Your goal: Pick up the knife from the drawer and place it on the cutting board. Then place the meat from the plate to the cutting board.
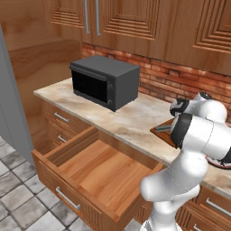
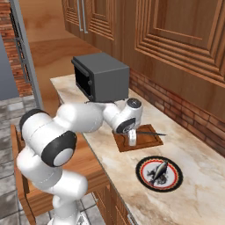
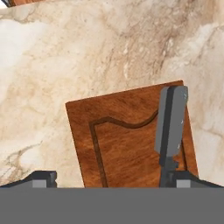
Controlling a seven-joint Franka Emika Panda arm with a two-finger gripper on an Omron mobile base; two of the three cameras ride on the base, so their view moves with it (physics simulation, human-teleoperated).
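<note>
On the marble worktop (image 2: 197,176), the knife (image 3: 170,124) lies on the board (image 3: 127,140); the pincer (image 2: 132,139) hangs wide and empty above, meat (image 2: 158,170) on the plate (image 2: 143,176) to its right.

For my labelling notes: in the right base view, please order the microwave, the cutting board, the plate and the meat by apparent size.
1. microwave, though farthest
2. cutting board and plate: look alike; plate is nearer, so unsure
3. meat
</note>
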